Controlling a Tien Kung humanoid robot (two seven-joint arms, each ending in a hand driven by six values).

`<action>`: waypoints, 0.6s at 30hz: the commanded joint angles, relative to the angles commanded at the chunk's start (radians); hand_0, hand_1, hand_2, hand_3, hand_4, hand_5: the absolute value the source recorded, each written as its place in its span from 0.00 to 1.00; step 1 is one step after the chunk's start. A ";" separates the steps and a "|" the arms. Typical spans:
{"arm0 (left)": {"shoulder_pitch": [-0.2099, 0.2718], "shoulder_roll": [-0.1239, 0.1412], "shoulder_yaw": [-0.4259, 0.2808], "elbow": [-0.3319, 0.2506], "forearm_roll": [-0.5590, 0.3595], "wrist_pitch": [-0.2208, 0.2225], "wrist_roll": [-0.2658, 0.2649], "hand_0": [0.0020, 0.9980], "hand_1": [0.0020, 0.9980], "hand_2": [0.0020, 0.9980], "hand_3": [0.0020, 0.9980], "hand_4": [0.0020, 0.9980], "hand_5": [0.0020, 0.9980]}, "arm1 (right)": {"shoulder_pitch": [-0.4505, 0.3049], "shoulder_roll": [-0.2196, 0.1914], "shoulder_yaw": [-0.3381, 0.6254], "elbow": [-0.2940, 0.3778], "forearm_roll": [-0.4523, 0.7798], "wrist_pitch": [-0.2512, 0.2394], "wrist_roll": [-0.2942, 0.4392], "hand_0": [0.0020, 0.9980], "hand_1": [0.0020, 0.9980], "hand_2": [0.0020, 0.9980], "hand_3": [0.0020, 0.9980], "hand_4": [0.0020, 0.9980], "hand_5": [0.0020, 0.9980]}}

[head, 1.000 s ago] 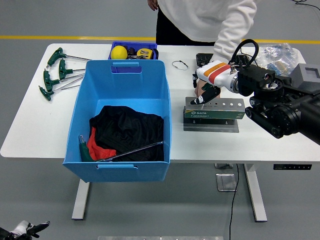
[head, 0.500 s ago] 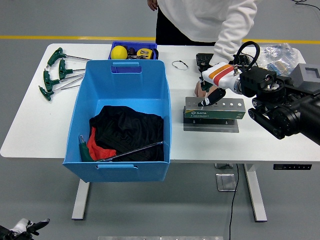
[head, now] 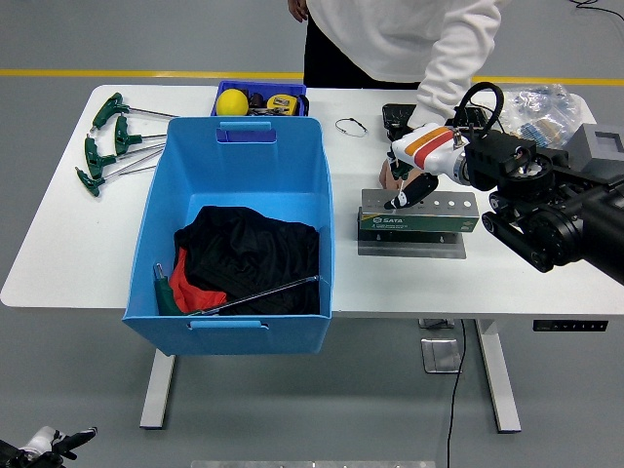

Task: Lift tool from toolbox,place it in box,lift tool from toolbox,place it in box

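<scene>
reaching in from the right, the right hand (head: 409, 185) sits over the left end of the grey toolbox (head: 417, 216), its fingers curled down at the rack's top; whether they clamp a tool cannot be told. a person's hand (head: 392, 174) rests just behind the same end. the blue box (head: 236, 234) stands left of the toolbox and holds dark cloth (head: 252, 253) and a green-handled tool (head: 164, 291). green t-handle wrenches (head: 109, 144) lie at the table's (head: 58, 253) far left.
</scene>
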 joint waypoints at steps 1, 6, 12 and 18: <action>0.000 0.000 0.000 0.000 0.000 0.000 0.000 0.53 0.48 0.65 0.68 0.74 0.71 | -0.001 0.000 0.001 -0.001 0.000 0.001 0.000 0.77 0.60 0.56 0.46 0.96 0.59; 0.002 -0.001 0.000 0.000 -0.002 0.000 0.001 0.53 0.48 0.65 0.68 0.73 0.71 | -0.004 -0.001 0.000 0.000 -0.001 0.006 -0.001 0.76 0.60 0.55 0.45 0.96 0.59; 0.007 0.001 -0.005 0.000 0.000 -0.001 0.002 0.52 0.48 0.65 0.68 0.73 0.70 | -0.006 0.001 0.004 -0.003 -0.006 0.006 -0.007 0.76 0.60 0.54 0.44 0.97 0.60; 0.010 0.002 -0.008 0.000 0.002 -0.001 0.003 0.52 0.47 0.65 0.68 0.73 0.70 | -0.006 0.006 -0.003 -0.002 -0.004 0.010 -0.008 0.76 0.59 0.54 0.42 0.97 0.60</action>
